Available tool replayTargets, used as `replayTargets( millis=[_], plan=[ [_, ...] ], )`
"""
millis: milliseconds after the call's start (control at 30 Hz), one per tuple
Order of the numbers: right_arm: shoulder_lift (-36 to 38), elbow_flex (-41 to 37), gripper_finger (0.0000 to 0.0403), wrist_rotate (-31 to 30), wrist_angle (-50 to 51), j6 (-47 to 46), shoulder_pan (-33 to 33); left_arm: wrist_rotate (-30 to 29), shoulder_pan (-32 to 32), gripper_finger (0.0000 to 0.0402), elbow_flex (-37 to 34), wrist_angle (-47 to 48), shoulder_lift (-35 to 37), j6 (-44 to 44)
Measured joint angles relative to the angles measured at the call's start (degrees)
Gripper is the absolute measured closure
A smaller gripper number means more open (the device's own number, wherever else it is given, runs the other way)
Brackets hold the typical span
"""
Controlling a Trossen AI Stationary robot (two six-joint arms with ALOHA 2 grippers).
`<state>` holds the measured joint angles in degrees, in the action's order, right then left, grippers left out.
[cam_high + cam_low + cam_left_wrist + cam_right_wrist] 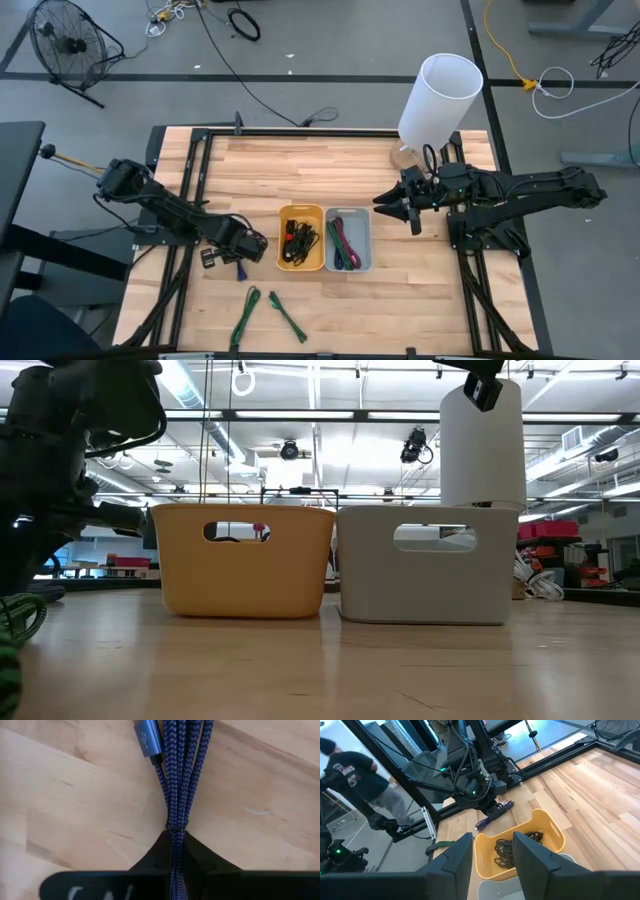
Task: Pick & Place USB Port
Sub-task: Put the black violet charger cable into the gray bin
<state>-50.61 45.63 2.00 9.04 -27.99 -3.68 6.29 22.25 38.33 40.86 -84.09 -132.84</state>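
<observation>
A dark blue braided USB cable (177,775), folded into a bundle, with a blue plug (148,740), is in my left gripper (175,851), left of the yellow bin (300,237). It also shows in the high view (241,270) and the right wrist view (492,817). My left gripper (238,256) is low over the table. The yellow bin holds black cables; the grey bin (348,240) beside it holds green and purple cables. My right gripper (405,207) is open and empty, raised right of the grey bin, its fingers (455,860) apart. My left gripper pinches the folded bundle of several strands (174,832) between its two fingers. The bundle runs crosswise to the fingers, out on both sides of the fingertips. The fingers point almost straight down. The free part with the plug (148,740) lies on or just above the wood; which, I cannot tell.
Two green cables (248,312) (288,315) lie near the table's front edge. A tall white cylinder (438,95) stands at the back right. A black frame (300,132) borders the table. A person (355,775) stands beyond the table's left side.
</observation>
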Motion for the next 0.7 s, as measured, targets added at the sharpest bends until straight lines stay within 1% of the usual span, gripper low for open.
replayTargets(
  millis=[133,233,367,467,533,567,633,700],
  plan=[
    [0.0,0.0,0.0264,0.0,0.0,0.0,0.0,0.6,0.1,0.0384,1.0,-0.1,0.2,1.3],
    [0.0,0.0,0.0264,0.0,0.0,0.0,0.0,-1.7,0.2,0.0385,4.1,1.6,0.5,3.0],
    [0.0,0.0,0.0264,0.0,0.2,0.0,0.0,-3.4,0.0,0.0385,11.0,9.8,0.5,6.8],
    [0.0,0.0,0.0264,0.0,0.2,0.0,0.0,-5.1,-0.2,0.0385,18.9,16.7,0.5,11.6],
    [0.0,0.0,0.0264,0.0,0.2,0.0,0.0,-8.6,0.2,0.0385,25.0,22.2,0.5,14.6],
    [0.0,0.0,0.0264,0.0,0.2,0.0,0.0,-11.7,0.4,0.0385,28.3,24.1,0.5,16.2],
    [0.0,0.0,0.0264,-0.3,0.2,0.0,0.0,-18.7,0.5,0.0385,35.0,28.2,0.5,19.7],
    [0.0,0.0,0.0264,-1.8,0.2,-0.5,0.0,-27.1,0.8,0.0385,41.4,31.5,0.5,25.0]
  ],
)
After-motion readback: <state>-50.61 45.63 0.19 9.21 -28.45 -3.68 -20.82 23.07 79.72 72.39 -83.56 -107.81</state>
